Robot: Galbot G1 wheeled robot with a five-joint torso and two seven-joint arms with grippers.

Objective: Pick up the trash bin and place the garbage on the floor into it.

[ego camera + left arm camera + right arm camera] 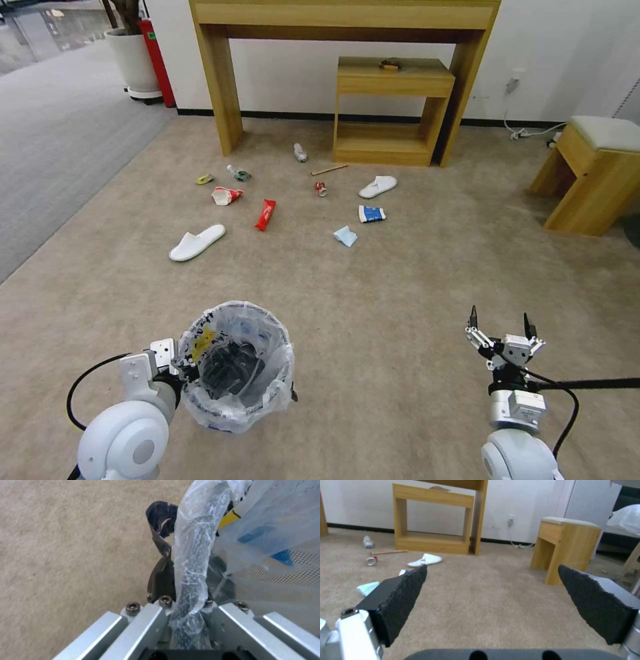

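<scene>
Nearest the head camera, the trash bin (237,367) is hanging at the left gripper (183,365), which is pinching the bin's bag-wrapped rim — in the left wrist view the fingers (163,577) are pressed together on the crinkled plastic over the rim (193,555), with beige carpet behind. Whether the bin's base is touching the floor (373,300) cannot be told. Inside the bag, dark and yellow bits are showing.

Across from it, the right gripper (500,327) is hovering above the carpet with its fingers (403,597) spread wide apart, holding nothing.

Farther ahead, the garbage is lying scattered on the floor before a wooden desk (347,20) and a low wooden shelf (393,113). Going by size: one white slipper (197,242) is lying well to the left, a second slipper (378,187) near the shelf; then a red wrapper (265,215), a blue-white packet (371,213), a pale tissue (345,235), a crushed cup (227,195), a small bottle (238,174), a wooden stick (329,170) and a can (321,189) — all well apart from the bin.

A wooden stool (597,173) is standing to the right.
</scene>
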